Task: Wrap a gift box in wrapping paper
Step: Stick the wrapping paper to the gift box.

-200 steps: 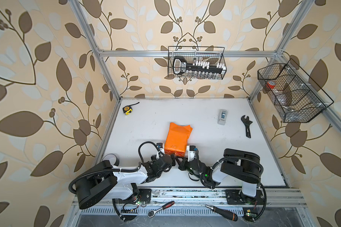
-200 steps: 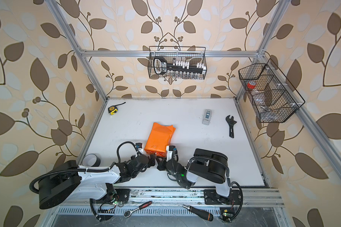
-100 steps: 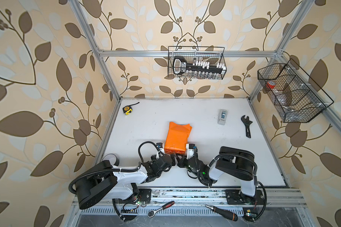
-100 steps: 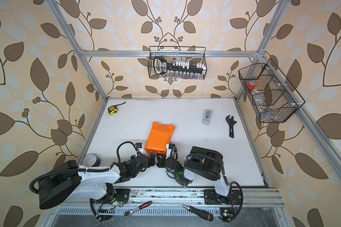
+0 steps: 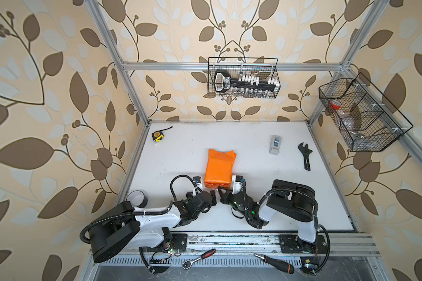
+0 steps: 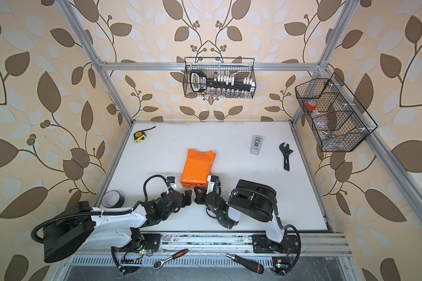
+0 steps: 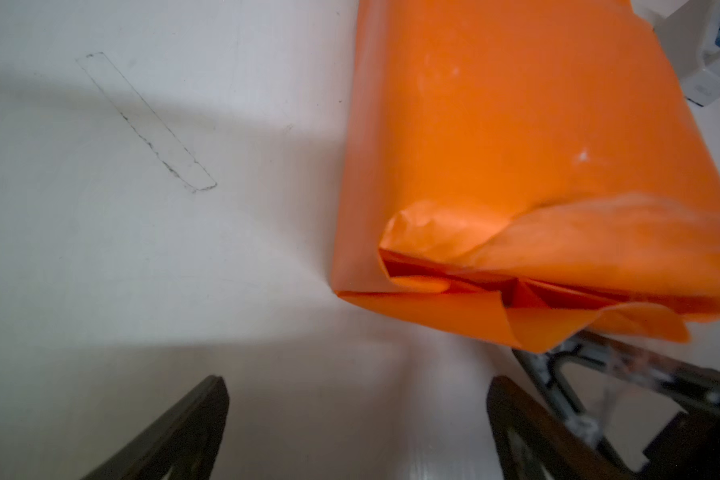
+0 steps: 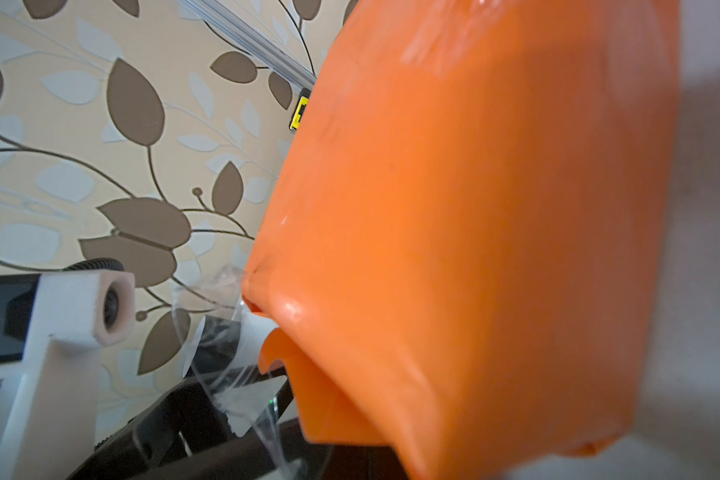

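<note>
Orange wrapping paper (image 5: 218, 167) round the hidden gift box, on the table (image 5: 180, 150) around its middle; near-end flaps folded but loose, far end open: taping judged pending. Left tool (image 7: 358, 419) fully spread, empty, just short of the paper. Right tool (image 5: 223, 192) closed, apparently pinching clear tape (image 8: 238, 395) at the paper's corner.

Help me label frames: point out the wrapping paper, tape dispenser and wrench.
wrapping paper (image 5: 218, 167), a top view, middle of its upper face.
tape dispenser (image 5: 275, 145), a top view, middle of its body.
wrench (image 5: 306, 159), a top view, its handle.
</note>
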You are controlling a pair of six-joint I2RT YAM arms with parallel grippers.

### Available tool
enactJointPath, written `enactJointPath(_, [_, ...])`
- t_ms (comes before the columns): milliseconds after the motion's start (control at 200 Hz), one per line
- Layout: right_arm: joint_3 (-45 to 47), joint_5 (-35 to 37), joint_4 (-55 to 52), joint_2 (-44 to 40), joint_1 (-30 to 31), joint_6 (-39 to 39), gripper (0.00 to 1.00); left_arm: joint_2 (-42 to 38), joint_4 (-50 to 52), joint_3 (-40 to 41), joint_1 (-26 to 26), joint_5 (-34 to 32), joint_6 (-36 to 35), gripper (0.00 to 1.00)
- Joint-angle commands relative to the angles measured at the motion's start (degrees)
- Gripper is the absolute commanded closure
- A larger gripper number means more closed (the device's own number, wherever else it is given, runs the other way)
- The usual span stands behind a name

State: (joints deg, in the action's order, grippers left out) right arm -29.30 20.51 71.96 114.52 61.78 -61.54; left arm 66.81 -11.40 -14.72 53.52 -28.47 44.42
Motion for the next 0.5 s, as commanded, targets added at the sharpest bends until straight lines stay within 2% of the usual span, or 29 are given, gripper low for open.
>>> enactJointPath(0, [-0.41,1.23,2.66,1.05,-0.33,-0.81,0.98,-2.89,3.56,-1.05,-0.69,-1.41,-1.07,0.01])
enactJointPath(145, [-0.30,1.12,2.75,1.15,-0.40,-1.36,0.98,-7.30,9.77,-1.67,-0.69,-1.82,-2.06,0.01])
enactJointPath(250, [-0.16,1.19,2.92,1.18,-0.54,-1.48,0.98,-13.32,15.78,-2.99,-0.69,-0.63,-4.63,0.01])
enactJointPath(390, [0.03,1.17,3.35,1.32,-0.78,-1.91,0.99,-20.45,22.06,-6.62,-0.65,5.62,-13.04,0.01])
enactJointPath(495, [0.13,1.12,3.97,1.56,-0.87,-2.25,0.99,-21.35,23.56,-9.49,-0.69,13.19,-19.31,0.01])
